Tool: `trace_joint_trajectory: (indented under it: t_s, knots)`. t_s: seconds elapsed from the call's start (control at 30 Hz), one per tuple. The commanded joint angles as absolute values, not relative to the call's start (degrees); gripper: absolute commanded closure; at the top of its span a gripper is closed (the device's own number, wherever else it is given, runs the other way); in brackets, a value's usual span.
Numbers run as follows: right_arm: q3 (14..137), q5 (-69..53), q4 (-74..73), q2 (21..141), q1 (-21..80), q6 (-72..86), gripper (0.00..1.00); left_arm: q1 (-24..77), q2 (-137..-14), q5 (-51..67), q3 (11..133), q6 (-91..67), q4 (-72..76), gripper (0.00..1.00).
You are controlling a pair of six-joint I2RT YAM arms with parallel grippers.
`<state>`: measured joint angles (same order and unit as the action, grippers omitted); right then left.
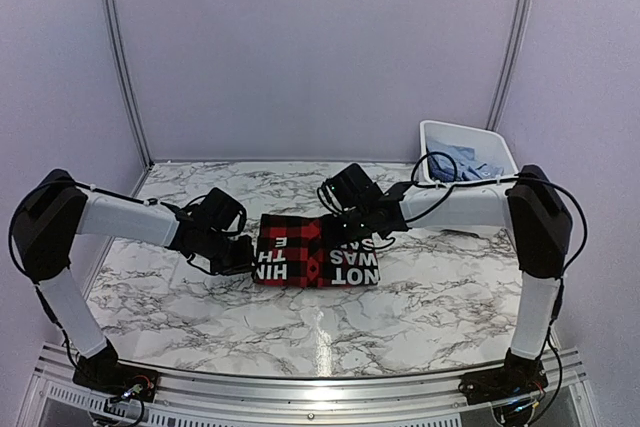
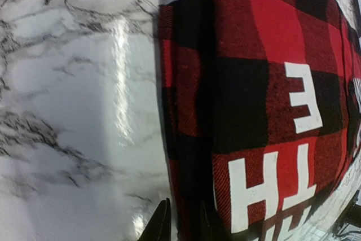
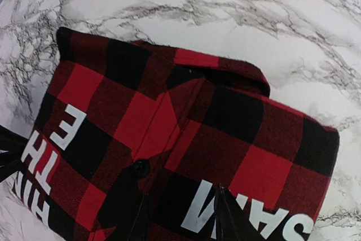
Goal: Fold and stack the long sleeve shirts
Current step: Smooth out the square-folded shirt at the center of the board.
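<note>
Surface: a white marble-patterned tabletop (image 1: 420,317) with pale walls behind; we saw the two arms reach in from either side toward its middle.
Shirt: the flannel shirt (image 1: 318,252), red-and-black buffalo check with white lettering, lay flat at the middle of the tabletop between the two hands, folded into a compact rectangle.
Long axis: it ran left to right across the tabletop, with one short edge toward each arm.
Facing: from above the lettering read upside down, letter tops toward the near edge. In the right wrist view a button placket and what we took for the collar lay toward the far side.
Left side: the left hand (image 1: 238,255) sat at the shirt's left short edge. Its fingertips (image 2: 162,223) stood close together astride that edge, one on the marble side and one over the cloth. We could not tell whether they pinched the layers.
Right side: the right hand (image 1: 350,227) was over the shirt's right part, toward the far edge. Its jaws stood partly apart with lettered cloth showing between them, and it held nothing that we could see.
Corner: a white tub (image 1: 497,152) stood at the far right with light blue cloth (image 1: 462,161) in it, well apart from the flannel shirt.
Step in hand: we judged the folding all but done. The hands seemed to be taking hold of the bundle, either for a last fold or for a carry to the stacking place.
Next move: it called for both hands to grip through every layer and travel together, so that the bundle would not fall open.
</note>
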<state>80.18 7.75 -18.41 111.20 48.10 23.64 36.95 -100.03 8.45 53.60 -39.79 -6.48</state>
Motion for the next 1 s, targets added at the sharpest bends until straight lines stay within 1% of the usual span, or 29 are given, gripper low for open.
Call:
trace_joint_trajectory:
  t_s: [0.0,0.1,0.17,0.3,0.37,0.53,0.63,0.83,0.97]
  knots:
    - [77.4,7.9,-18.7,108.1,49.9,23.4,0.66,40.1,-94.0,7.4,50.6,-44.1,-4.6,0.8]
    - [77.5,10.0,-20.2,108.2,52.3,23.8,0.65,41.0,-90.0,2.9,48.9,-44.9,-7.7,0.8]
    - [77.7,12.3,-21.4,108.8,53.9,24.5,0.63,41.0,-87.1,-2.4,49.1,-44.4,-10.7,0.8]
    - [77.7,13.1,-21.3,111.0,55.3,26.2,0.59,40.9,-87.1,-4.6,54.1,-42.2,-13.1,0.78]
    - [78.4,14.9,-21.6,112.6,56.1,26.6,0.54,40.7,-89.5,-4.7,57.7,-41.2,-13.6,0.78]
    - [80.2,16.8,-22.7,116.9,56.3,27.4,0.47,39.9,-99.0,-2.5,68.9,-38.5,-13.5,0.79]
    - [81.2,16.9,-22.9,118.1,56.3,27.4,0.41,38.6,-104.5,-0.4,73.6,-38.5,-12.3,0.8]
    - [82.0,16.4,-23.5,115.8,56.3,27.6,0.33,34.4,-112.5,3.6,75.7,-40.2,-6.9,0.83]
    - [82.0,16.3,-23.3,112.4,55.8,27.1,0.3,31.8,-116.9,5.6,76.0,-40.6,-4.8,0.84]
